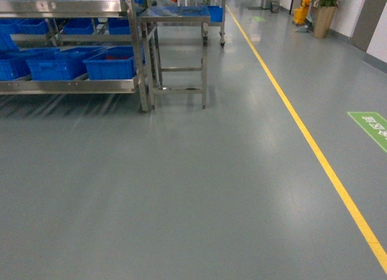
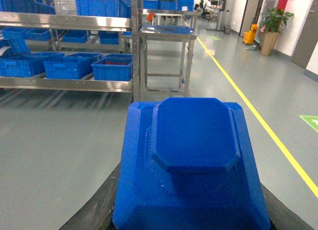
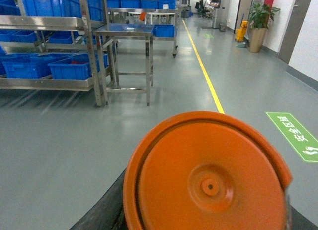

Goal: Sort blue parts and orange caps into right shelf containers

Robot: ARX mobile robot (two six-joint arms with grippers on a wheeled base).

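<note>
A blue part [image 2: 191, 155], a blocky piece with a raised octagonal top, fills the left wrist view, and my left gripper [image 2: 191, 224] is shut on it, black fingers [image 2: 97, 212] showing at its sides. In the right wrist view my right gripper [image 3: 206, 225] is shut on a round orange cap [image 3: 208, 180]. Neither gripper appears in the head view. Bright-blue crates, the shelf containers [image 1: 112, 63], sit on the lower tier of a steel shelf [image 1: 72, 84] at the far left. The same containers [image 2: 113, 68] [image 3: 74, 67] show in both wrist views.
A steel table [image 1: 175, 17] stands just right of the shelf. A yellow line [image 1: 314, 147] runs along the grey floor, with a green floor sign [image 1: 372, 126] to its right. A potted plant [image 1: 323, 17] and a yellow bucket [image 1: 300, 14] stand far back.
</note>
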